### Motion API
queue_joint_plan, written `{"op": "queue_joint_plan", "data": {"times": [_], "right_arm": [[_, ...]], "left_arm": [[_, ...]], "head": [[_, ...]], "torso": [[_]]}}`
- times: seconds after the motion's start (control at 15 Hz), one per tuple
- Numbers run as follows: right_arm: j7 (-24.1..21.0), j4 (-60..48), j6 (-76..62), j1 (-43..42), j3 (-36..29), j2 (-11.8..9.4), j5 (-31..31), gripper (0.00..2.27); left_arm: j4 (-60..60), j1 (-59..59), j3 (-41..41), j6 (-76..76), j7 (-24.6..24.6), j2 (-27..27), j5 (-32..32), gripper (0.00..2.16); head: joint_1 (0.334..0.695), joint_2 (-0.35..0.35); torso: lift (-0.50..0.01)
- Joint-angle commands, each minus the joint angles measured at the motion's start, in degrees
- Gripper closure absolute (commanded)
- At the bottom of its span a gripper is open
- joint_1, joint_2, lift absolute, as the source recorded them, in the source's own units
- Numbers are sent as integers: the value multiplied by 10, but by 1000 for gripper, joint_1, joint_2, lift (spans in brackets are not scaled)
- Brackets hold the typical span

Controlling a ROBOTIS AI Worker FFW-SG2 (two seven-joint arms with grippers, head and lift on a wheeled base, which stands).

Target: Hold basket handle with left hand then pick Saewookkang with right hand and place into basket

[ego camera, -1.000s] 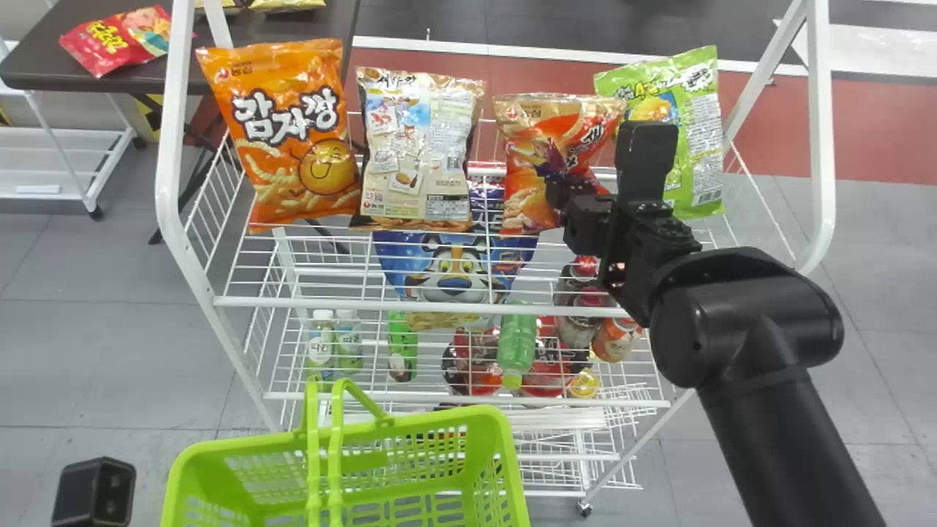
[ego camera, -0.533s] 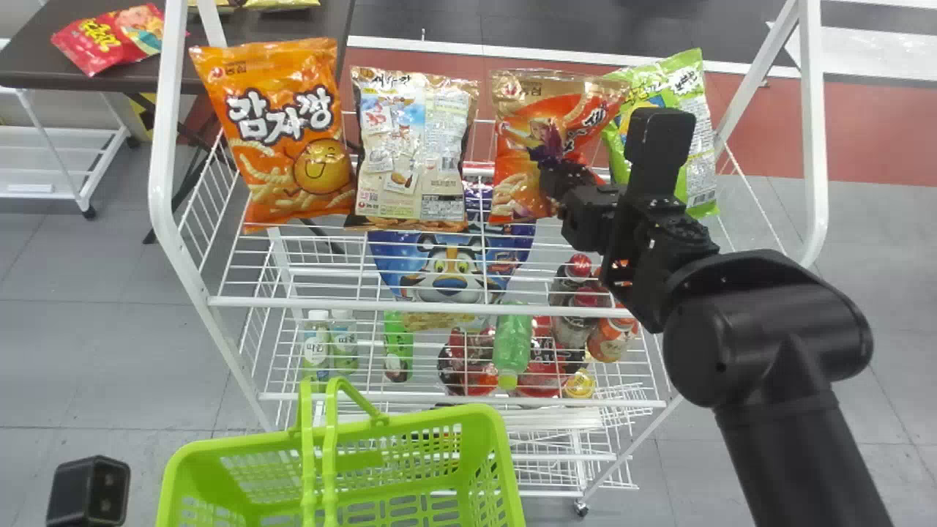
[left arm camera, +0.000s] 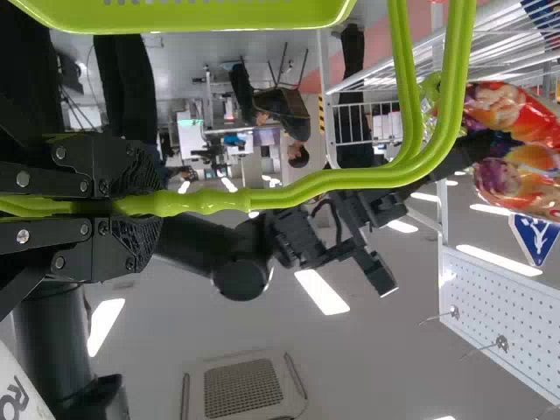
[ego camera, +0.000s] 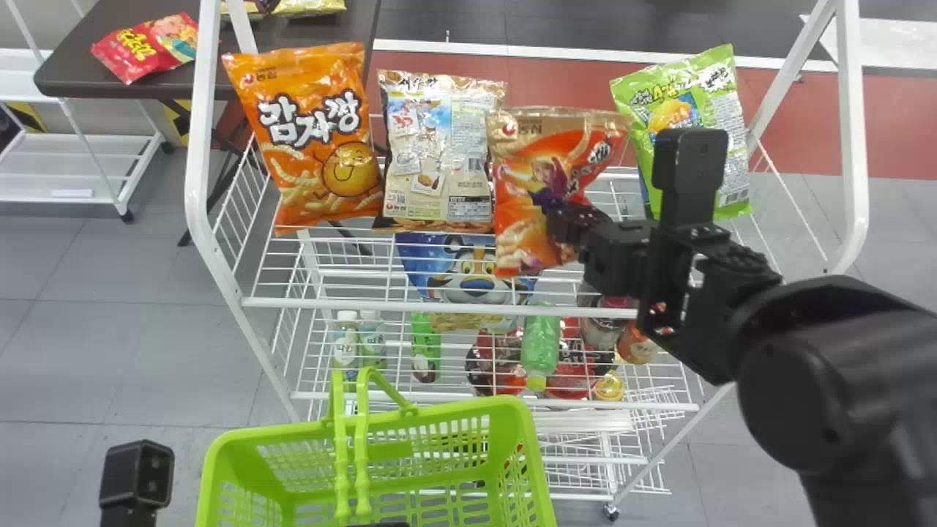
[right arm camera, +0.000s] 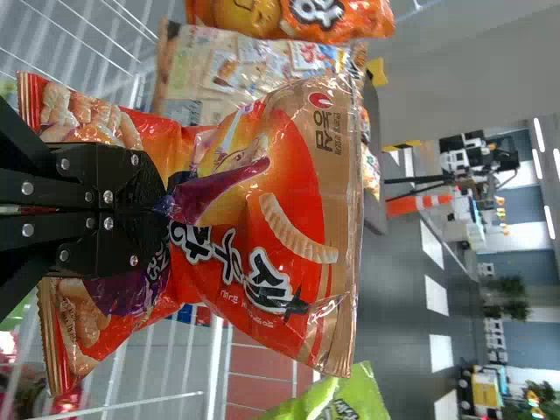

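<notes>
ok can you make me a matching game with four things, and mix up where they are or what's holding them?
1. Saewookkang bag
2. Basket handle
3. Smiley-face bag
4. Green bag

A. Right end of the row
B. In the right tool
C. Left end of the row
D. In the left tool

Pairs: 1-B, 2-D, 3-C, 4-A

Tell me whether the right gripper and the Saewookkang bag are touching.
Touching. The right wrist view shows the right gripper closed on the Saewookkang bag, whose film bunches where it is pinched.
</notes>
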Motion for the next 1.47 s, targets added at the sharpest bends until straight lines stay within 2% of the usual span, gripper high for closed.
{"op": "queue_joint_plan", "data": {"times": [0.0,0.4,0.6,0.87,1.27,1.33,1.4], "right_arm": [[-1,-57,76,30,-15,-1,-15,2240],[-1,-163,294,67,-59,-1,-100,2240],[-1,-191,352,79,-54,-1,-127,2240],[0,-215,355,101,-22,-1,-160,2240],[0,-195,355,137,58,-2,-142,2236],[0,-184,355,144,64,-4,-140,2219],[1,-174,355,152,69,-5,-134,2088]], "left_arm": [[10,-8,-1,18,0,0,0,2152],[24,-21,-1,18,0,5,0,2152],[28,-23,-3,18,1,5,0,2152],[28,-25,-6,18,2,5,0,2152],[28,-26,-12,18,3,5,1,2152],[28,-26,-13,18,3,4,1,2152],[28,-26,-14,18,3,5,0,2152]], "head": [[695,-42],[695,-46],[695,-31],[695,17],[695,154],[695,178],[695,188]], "torso": [[-19],[-19],[-19],[-19],[-19],[-19],[-19]]}}
